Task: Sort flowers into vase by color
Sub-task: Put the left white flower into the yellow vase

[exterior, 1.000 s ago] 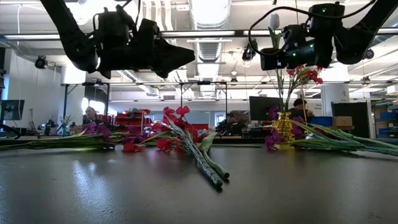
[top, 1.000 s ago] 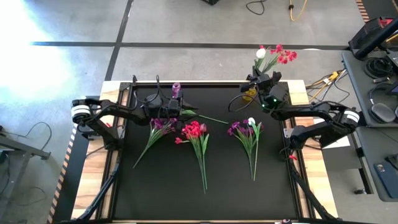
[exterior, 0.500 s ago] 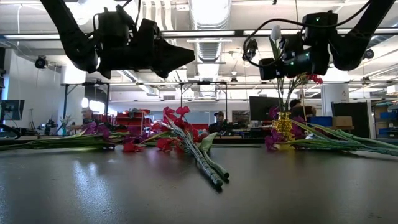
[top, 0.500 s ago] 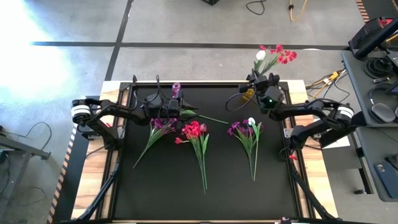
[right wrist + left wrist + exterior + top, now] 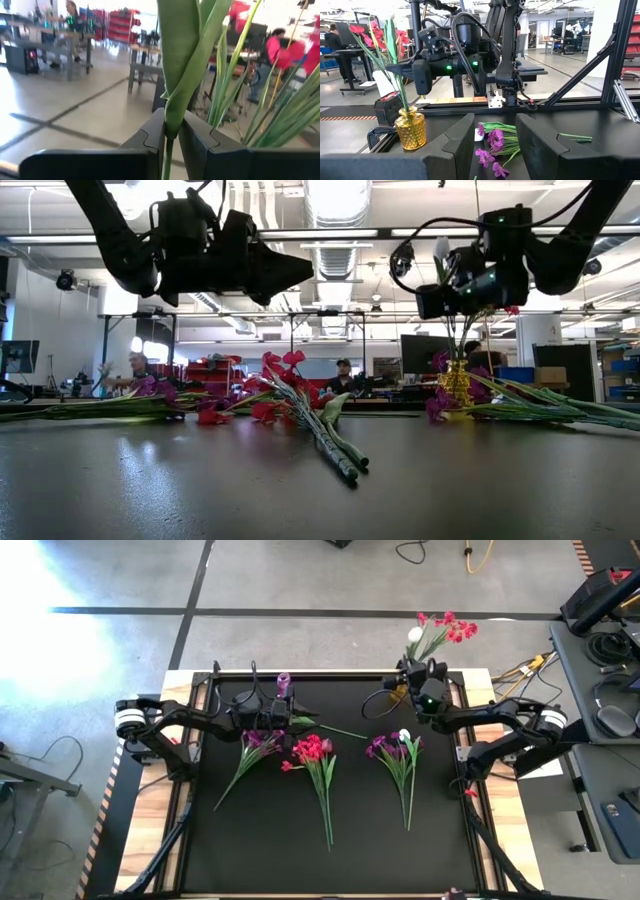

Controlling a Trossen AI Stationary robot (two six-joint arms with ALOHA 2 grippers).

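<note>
A yellow glass vase (image 5: 410,131) stands at the table's far right, holding red and white flowers (image 5: 438,630). My right gripper (image 5: 171,125) hovers level above the vase (image 5: 455,380), its fingers closed on one green stem. My left gripper (image 5: 495,125) hangs open and level at the far left with nothing between its fingers. It is next to a small purple vase (image 5: 283,683). Lying flat on the black mat are a purple bunch (image 5: 258,745), a red bunch (image 5: 313,750) and a purple-and-white bunch (image 5: 395,748). A loose green stem (image 5: 335,729) also lies there. My right gripper has its fingers level on either side of a flower's stem (image 5: 167,152), just under the foot of a broad leaf (image 5: 175,100). The stem is pinched between both fingers. The stem stands upright and runs down toward the yellow vase.
The table has a black mat with wooden strips and metal frame rails along its left and right sides (image 5: 470,740). Cables lie by the yellow vase (image 5: 378,705). Beyond the far edge are a workshop floor, benches and people (image 5: 345,370). Free mat lies toward the near edge (image 5: 330,860).
My right gripper has sunk a little over the yellow vase and tipped slightly. The flower between its fingers has gone down with it, its white bud now lower against the gripper.
</note>
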